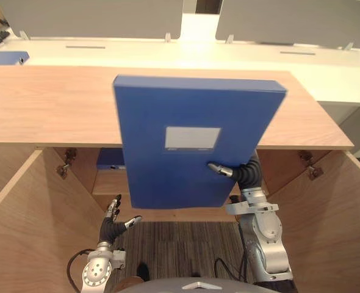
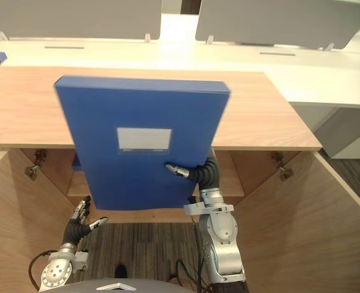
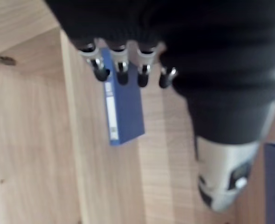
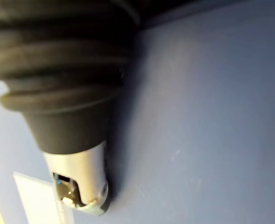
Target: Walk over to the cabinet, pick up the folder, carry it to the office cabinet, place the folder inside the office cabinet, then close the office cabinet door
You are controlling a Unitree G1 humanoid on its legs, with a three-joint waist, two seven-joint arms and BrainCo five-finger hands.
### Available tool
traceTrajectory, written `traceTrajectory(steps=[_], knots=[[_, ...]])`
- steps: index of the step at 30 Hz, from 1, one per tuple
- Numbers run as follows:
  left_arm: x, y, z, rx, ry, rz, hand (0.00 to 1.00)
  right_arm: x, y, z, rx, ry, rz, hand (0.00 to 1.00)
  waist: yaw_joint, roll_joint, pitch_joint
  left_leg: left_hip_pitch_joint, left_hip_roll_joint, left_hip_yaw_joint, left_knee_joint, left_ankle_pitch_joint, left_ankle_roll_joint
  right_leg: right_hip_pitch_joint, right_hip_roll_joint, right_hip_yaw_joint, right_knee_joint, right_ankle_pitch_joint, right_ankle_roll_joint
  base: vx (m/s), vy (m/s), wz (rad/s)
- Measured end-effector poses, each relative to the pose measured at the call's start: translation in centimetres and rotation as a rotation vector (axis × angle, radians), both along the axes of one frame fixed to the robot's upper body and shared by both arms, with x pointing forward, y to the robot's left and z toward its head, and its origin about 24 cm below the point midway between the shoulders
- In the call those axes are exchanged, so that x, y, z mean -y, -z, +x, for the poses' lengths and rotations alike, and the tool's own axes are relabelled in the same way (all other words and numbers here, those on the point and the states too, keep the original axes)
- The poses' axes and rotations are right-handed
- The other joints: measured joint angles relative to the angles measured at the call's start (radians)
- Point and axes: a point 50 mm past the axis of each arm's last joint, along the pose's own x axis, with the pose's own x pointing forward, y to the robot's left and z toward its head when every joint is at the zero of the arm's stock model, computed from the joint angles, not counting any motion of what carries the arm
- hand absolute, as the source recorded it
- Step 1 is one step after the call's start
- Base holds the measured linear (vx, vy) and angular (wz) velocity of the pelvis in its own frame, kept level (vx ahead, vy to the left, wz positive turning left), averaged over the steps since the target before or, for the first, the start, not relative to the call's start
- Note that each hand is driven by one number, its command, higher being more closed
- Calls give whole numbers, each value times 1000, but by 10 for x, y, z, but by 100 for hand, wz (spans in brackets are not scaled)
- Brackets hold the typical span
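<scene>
A large blue folder [image 1: 168, 104] with a white label [image 1: 192, 138] is held upright in the air, in front of a wooden cabinet [image 1: 46, 104] and overlapping its top edge. The right robot hand [image 1: 221, 170] grips the folder near its lower right corner: the thumb presses on the front face, and the fingers are hidden, probably behind the folder. Both cabinet doors stand open, the left door [image 1: 21, 232] and the right door [image 1: 332, 213] swung out to either side. Inside, a second blue folder [image 3: 123, 112] lies on a shelf [image 1: 110, 182]. The left robot hand [image 1: 111, 227] hangs low in front of the opening, fingers loosely spread and holding nothing.
</scene>
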Motion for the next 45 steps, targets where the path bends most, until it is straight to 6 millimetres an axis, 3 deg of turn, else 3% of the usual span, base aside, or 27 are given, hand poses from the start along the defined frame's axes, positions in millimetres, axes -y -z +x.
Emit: traceTrajectory(steps=[3, 7, 14, 21, 23, 27, 39, 45], knots=[[-7, -6, 28, 44, -17, 51, 0, -13, -19, 12, 101, -39, -110, 100, -5, 22, 104, -197, 42, 5, 277, -101, 2, -143, 7, 14, 159, -40, -4, -190, 6, -9], [-13, -3, 43, 35, -46, 89, 0, -31, -19, 19, 133, -74, -223, 100, -3, 46, 169, -385, 77, 28, 516, -211, 5, -352, 6, 59, 408, -146, 0, -253, 55, -20], [-11, -4, 53, 37, -72, 132, 0, -46, -22, 17, 206, -33, -343, 100, 2, 65, 219, -605, 122, 51, 739, -287, 5, -588, 7, 98, 626, -207, -5, -101, 44, -13], [-8, -21, 71, 117, -89, 131, 0, -53, -53, 16, 379, -1, -369, 100, 25, 84, 244, -825, 171, 61, 922, -348, 12, -821, 21, 123, 812, -265, -8, -60, 11, -10], [-5, -31, 77, 161, -87, 123, 0, -54, -61, 18, 417, 2, -365, 100, 27, 84, 276, -855, 173, 61, 950, -351, 12, -855, 21, 126, 851, -270, 0, -40, -39, -1], [-4, -51, 86, 250, -110, 90, 0, -45, -70, 24, 410, 18, -317, 100, 43, 87, 321, -928, 177, 44, 985, -356, 12, -929, 19, 119, 910, -293, -11, -29, -78, 9], [-2, -66, 94, 317, -104, 41, 0, -6, -81, 65, 250, 7, -91, 100, 64, 93, 353, -1005, 178, 8, 998, -344, 6, -998, 18, 84, 951, -320, -31, -7, -93, 7], [-5, -67, 94, 322, -122, 8, 0, 26, -111, 87, 261, 61, 163, 100, 69, 94, 355, -1030, 167, -1, 979, -322, 1, -1024, 8, 74, 953, -320, -32, -32, -90, 9]])
